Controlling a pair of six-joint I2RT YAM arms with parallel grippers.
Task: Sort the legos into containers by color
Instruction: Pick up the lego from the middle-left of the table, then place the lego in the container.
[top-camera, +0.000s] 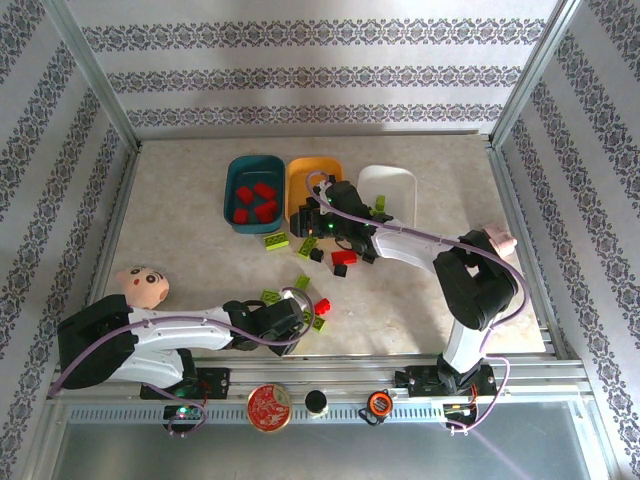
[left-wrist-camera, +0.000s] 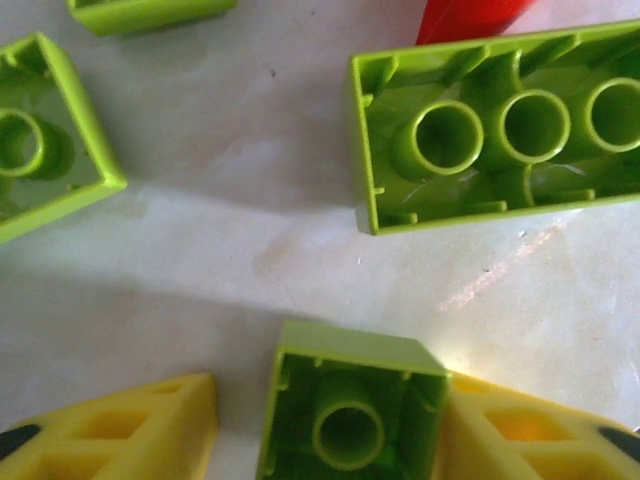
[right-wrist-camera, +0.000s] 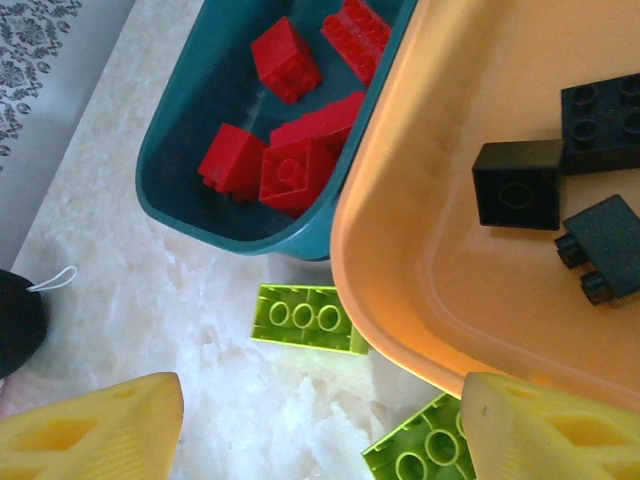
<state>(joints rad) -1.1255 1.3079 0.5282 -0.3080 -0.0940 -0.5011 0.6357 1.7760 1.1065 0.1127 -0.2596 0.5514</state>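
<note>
Legos (top-camera: 276, 240) lie loose near the trays in the top view. The right wrist view shows red bricks (right-wrist-camera: 290, 165) in the teal tray (right-wrist-camera: 180, 195), black bricks (right-wrist-camera: 515, 185) in the orange tray (right-wrist-camera: 420, 210), and the right gripper (right-wrist-camera: 320, 400) spread and empty. In the left wrist view, the left gripper (left-wrist-camera: 325, 425) straddles a lime brick (left-wrist-camera: 350, 385), jaws not tight.

Lime legos (left-wrist-camera: 500, 130): glossy moulded plastic
Orange tray (right-wrist-camera: 400, 260): smooth plastic, soft sheen
Teal tray (right-wrist-camera: 215, 90): smooth plastic, satin
Table (left-wrist-camera: 250, 250): marbled, smooth, faintly reflective
Left gripper fingers (left-wrist-camera: 120, 430): matt yellow plastic
</note>
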